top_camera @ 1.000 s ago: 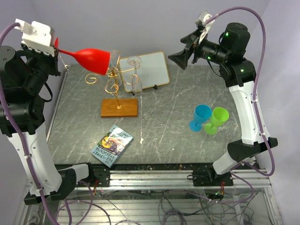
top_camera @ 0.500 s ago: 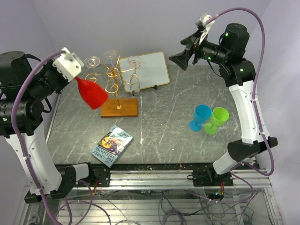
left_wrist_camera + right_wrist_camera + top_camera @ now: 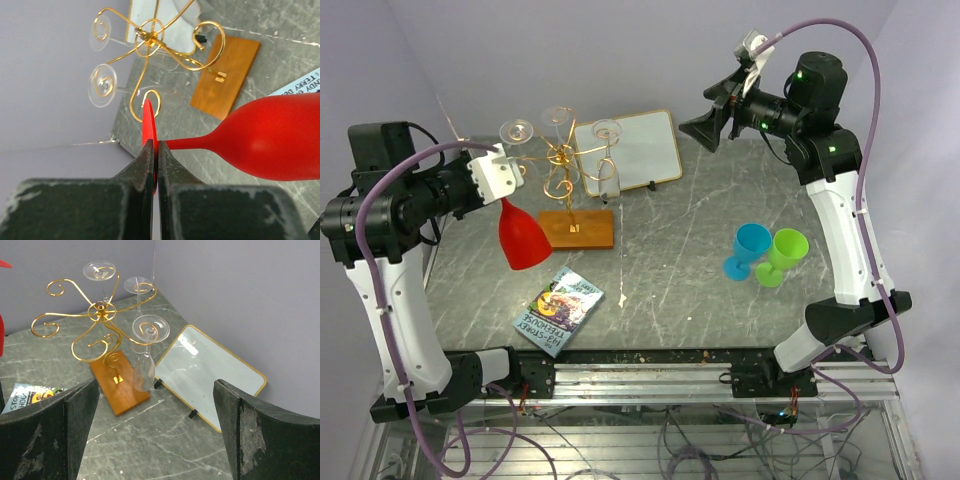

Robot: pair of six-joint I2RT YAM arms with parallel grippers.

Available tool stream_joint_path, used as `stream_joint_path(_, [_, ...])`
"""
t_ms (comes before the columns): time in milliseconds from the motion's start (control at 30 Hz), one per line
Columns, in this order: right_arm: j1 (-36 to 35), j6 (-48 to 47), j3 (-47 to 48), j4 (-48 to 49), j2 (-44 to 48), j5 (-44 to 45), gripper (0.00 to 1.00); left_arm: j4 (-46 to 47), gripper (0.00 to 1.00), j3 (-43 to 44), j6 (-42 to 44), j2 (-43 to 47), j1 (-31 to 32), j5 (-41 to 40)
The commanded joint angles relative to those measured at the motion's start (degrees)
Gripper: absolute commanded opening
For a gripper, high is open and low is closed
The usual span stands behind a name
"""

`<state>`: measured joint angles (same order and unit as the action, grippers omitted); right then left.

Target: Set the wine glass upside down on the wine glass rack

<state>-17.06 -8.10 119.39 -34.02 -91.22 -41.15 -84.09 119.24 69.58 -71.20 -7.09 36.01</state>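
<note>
Red wine glass (image 3: 524, 238) now hangs bowl-down by the left edge of the tabletop (image 3: 670, 270). A second ago it lay level and higher. The left gripper (image 3: 154, 150) pinches its foot disc edge-on between pressed-together fingers. Inversion appears complete; what remains is sliding the foot into a free scroll. Behind it, toward the far left corner, stands the wine glass rack (image 3: 563, 165), carrying three clear glasses (image 3: 145, 355). The right gripper (image 3: 710, 112), jaws spread and empty, hovers above the far right corner.

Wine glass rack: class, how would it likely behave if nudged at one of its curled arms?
The wine glass rack probably tips easily: three clear glasses hang high above a small wooden base. Its thin wire arms likely flex and sway.
</note>
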Motion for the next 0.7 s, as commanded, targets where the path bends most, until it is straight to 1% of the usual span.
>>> stream_joint_path(0, [0.45,-0.51,-0.38,0.98,0.87,-0.25,0.96,3.97,0.07,-3.44,1.17,0.2,-0.59,6.18])
stream_joint_path(267, [0.61,-0.6,-1.92,1.36,1.66,-0.71,0.97,8.51,0.07,-7.81,2.2,-0.25,-0.41,7.39])
stream_joint_path(467, [0.71,-0.6,-2.03,1.36,1.84,-0.96,0.97,9.64,0.07,-8.23,2.59,-0.89,-0.05,8.37])
stream_joint_path(667, [0.82,-0.6,-2.15,1.44,1.77,-0.96,0.97,10.15,0.07,-7.82,3.95,-2.28,1.2,6.19])
